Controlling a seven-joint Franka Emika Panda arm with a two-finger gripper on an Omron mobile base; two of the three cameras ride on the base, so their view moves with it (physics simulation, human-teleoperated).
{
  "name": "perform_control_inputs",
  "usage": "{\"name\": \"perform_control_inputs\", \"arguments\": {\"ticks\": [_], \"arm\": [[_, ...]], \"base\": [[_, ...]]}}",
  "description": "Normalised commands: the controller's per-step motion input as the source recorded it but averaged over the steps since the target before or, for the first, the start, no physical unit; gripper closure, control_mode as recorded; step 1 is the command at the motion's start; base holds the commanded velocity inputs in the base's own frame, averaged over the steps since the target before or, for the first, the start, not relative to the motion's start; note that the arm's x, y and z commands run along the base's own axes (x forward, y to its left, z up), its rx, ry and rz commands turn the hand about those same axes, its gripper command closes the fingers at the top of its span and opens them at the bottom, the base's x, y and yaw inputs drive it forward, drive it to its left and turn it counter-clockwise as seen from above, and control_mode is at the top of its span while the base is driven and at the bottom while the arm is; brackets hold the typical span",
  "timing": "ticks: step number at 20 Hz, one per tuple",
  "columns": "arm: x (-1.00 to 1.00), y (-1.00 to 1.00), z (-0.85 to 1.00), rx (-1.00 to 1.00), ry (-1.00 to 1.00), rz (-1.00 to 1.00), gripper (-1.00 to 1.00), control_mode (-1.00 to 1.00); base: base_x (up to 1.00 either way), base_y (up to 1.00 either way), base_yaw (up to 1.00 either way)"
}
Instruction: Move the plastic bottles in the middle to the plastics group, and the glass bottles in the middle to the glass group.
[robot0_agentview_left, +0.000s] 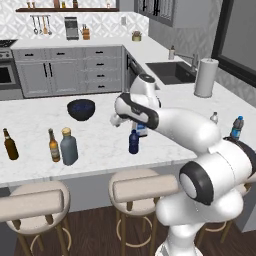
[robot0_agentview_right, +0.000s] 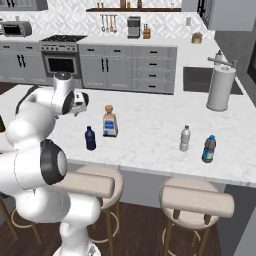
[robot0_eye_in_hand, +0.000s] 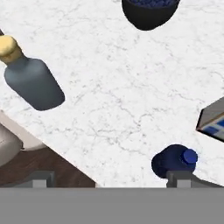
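Navy bottle (robot0_eye_in_hand: 174, 161) on counter just beside right fingertip (robot0_eye_in_hand: 183, 179) of open, empty gripper (robot0_eye_in_hand: 111, 180).

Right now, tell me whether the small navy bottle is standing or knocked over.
Standing. The navy bottle sits upright on the white counter, cap on top, beside the squarish blue-label bottle. The claw is not on it.

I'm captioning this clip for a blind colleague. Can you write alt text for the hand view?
Looking down on a white marble counter: a navy bottle sits beside the gripper, a grey-blue bottle with tan cap at upper left, a dark bowl at top.
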Motion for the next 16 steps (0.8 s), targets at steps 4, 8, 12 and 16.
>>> {"name": "perform_control_inputs", "arguments": {"ticks": [4, 8, 12, 16], "arm": [[-0.06, -0.61, -0.26, -0.03, 0.04, -0.44, -1.0, -1.0], [-0.09, -0.4, -0.36, 0.0, 0.01, -0.33, -1.0, -1.0], [0.0, -0.14, -0.54, 0.0, 0.02, -0.28, -1.0, -1.0], [0.29, -0.16, -0.33, 0.0, 0.04, -0.08, -1.0, -1.0]], "base": [[0.0, 0.0, 0.0], [0.0, 0.0, 0.0], [0.0, 0.0, 0.0], [0.0, 0.0, 0.0]]}}
